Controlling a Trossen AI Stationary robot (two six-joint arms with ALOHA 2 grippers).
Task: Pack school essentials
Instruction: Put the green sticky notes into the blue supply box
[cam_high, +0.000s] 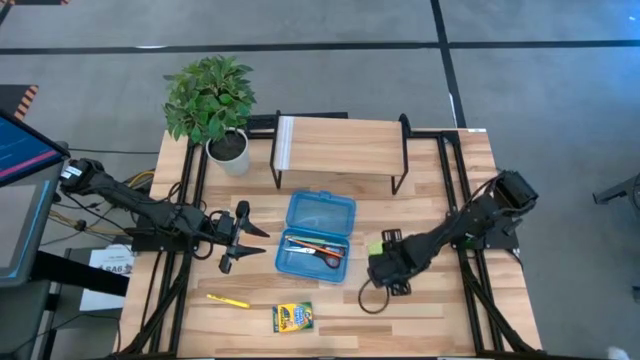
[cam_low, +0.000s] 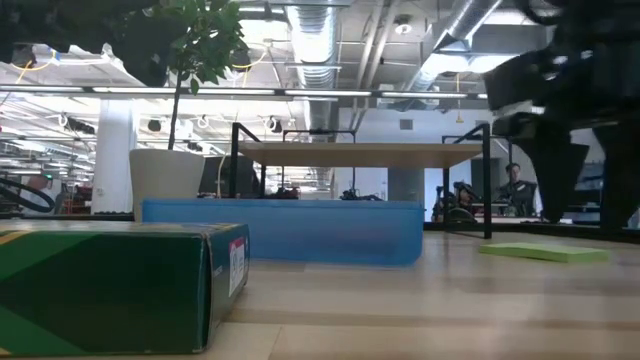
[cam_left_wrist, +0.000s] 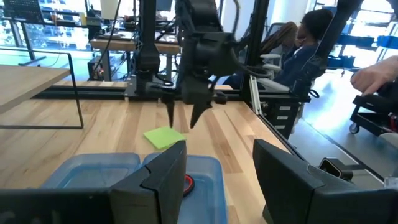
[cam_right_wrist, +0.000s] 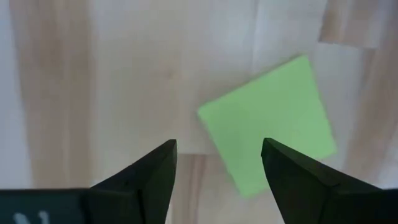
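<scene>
Light wooden table (cam_high: 420, 300) is set in an open workshop; a seated person (cam_left_wrist: 311, 43) is seen beyond. Right gripper (cam_right_wrist: 217, 165) is poised over the lime-green sticky-note pad (cam_right_wrist: 267, 124), fingers parted, nothing held. Left gripper (cam_left_wrist: 217, 174) is parted, empty, beside the blue case (cam_high: 318, 236).

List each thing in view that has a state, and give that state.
blue case: lid open, scissors and pencils inside.
sticky-note pad: flat on the table, not gripped.
crayon box: on the table, outside the case.
yellow pencil: on the table, outside the case.
right gripper: open, above the pad.
left gripper: open, empty, beside the case.
</scene>
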